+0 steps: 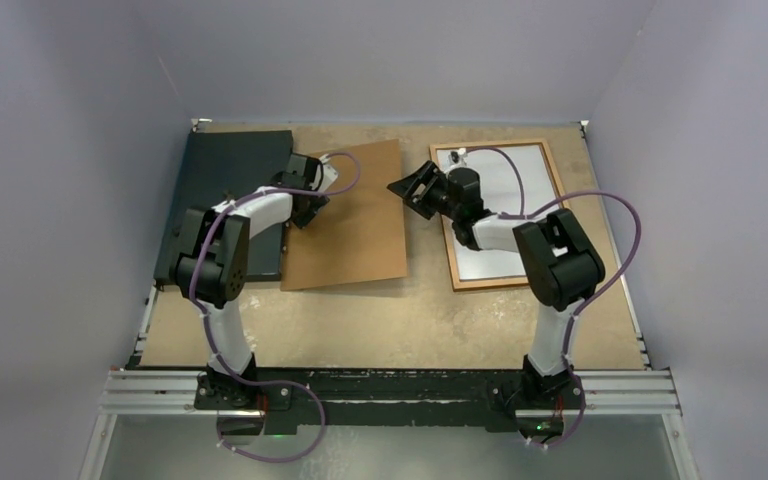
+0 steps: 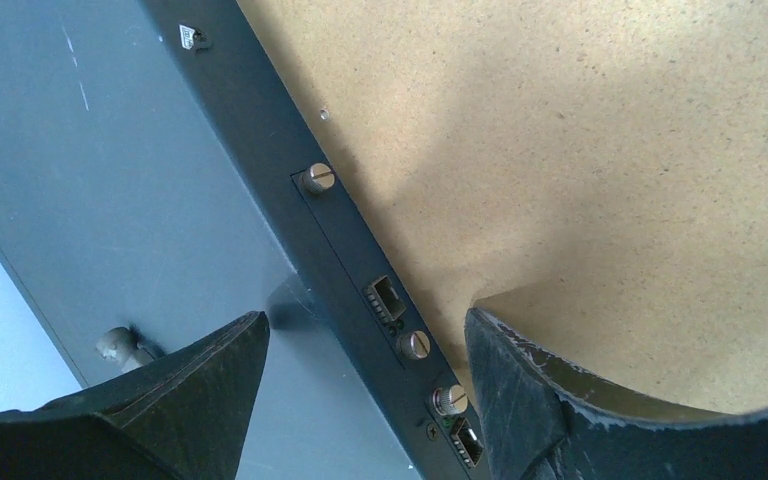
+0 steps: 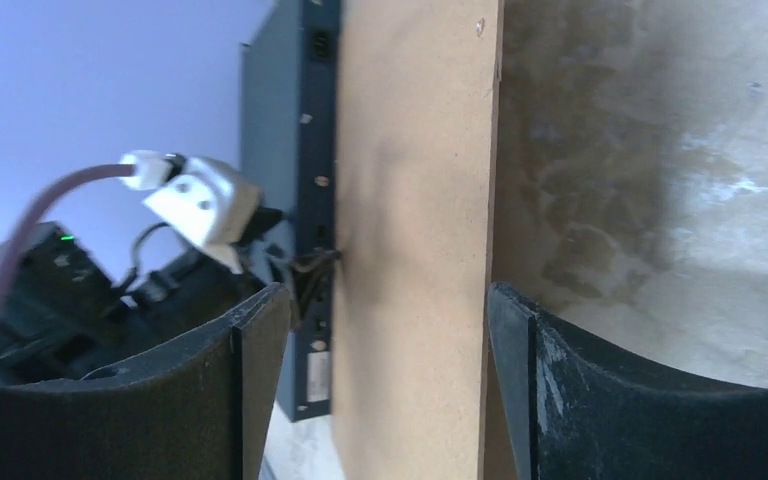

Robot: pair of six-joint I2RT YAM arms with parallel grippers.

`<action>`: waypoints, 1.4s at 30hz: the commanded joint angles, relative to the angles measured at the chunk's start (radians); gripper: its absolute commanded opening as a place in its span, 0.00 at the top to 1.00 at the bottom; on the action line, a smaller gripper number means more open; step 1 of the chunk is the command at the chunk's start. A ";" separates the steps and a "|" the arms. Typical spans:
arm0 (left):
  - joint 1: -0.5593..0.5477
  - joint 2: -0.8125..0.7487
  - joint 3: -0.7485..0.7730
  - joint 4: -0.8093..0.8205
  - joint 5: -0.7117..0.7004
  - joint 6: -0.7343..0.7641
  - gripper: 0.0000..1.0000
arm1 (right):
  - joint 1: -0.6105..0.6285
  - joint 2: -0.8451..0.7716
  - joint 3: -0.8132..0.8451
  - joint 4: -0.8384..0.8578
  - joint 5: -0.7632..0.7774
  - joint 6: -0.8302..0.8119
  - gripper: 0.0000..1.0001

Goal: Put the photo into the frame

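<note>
The frame [image 1: 552,165], with a narrow orange-brown wooden border, lies flat at the back right, and a plain white surface fills its inside. No plant picture shows in any view, so the photo is out of view. My right gripper [image 1: 407,189] [image 3: 385,296] hovers left of the frame, open, its fingers pointing at the right edge of a brown backing board [image 1: 352,216] [image 3: 415,250]. My left gripper [image 1: 306,206] [image 2: 365,320] is open at the board's left edge. Its fingers straddle the side of a dark box [image 2: 360,270] without holding anything.
A dark grey-black flat box [image 1: 228,185] with ports and screws along its side lies at the back left. The brown board [image 2: 580,150] is tilted, with its right edge raised off the table. The table [image 1: 400,320] has a metal rail along its near edge.
</note>
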State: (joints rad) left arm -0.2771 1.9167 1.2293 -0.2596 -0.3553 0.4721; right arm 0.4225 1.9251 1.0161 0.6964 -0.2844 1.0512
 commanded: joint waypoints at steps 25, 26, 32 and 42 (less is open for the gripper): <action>0.004 -0.039 0.048 -0.119 0.148 -0.069 0.29 | 0.090 -0.120 0.081 -0.180 -0.233 -0.075 0.81; 0.004 -0.043 0.055 -0.128 0.161 -0.073 0.27 | 0.091 -0.127 0.104 -0.233 -0.215 -0.109 0.87; 0.004 -0.157 0.098 -0.176 0.327 -0.086 0.12 | 0.087 -0.163 0.146 -0.349 -0.164 -0.125 1.00; -0.099 -0.585 0.039 -0.424 0.728 0.164 0.02 | 0.061 -0.263 0.220 -0.424 -0.038 0.100 1.00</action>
State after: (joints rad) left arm -0.2863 1.5120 1.3094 -0.5426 0.2005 0.4736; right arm 0.4957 1.7439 1.1393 0.2394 -0.3946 1.0405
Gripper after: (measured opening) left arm 0.977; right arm 0.019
